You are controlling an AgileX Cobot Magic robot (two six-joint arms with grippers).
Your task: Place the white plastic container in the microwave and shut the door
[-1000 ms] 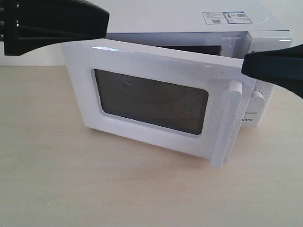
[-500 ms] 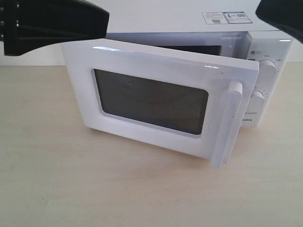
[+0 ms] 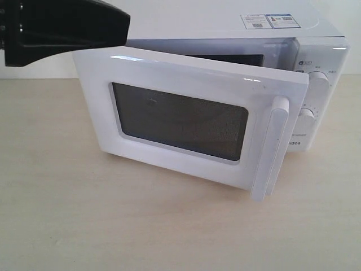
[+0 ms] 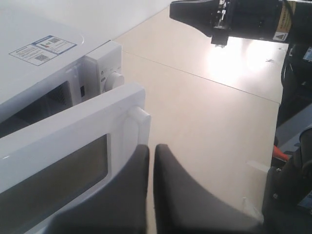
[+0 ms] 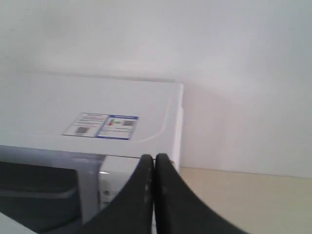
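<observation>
Gleaming glossy white, boxy microwave, door ajar; matte black left hand and right hand both together.

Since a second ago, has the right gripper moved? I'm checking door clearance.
Yes: right gripper moved mostly sideways from beside the upper dial, out of exterior view.

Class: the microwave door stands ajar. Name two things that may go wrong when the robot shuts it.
1. The left pincer hangs shut near the door; a push with so narrow a contact may slip off the smooth face.
2. The white plastic container shows in no view; if it juts from the microwave, the door may strike it.
</observation>
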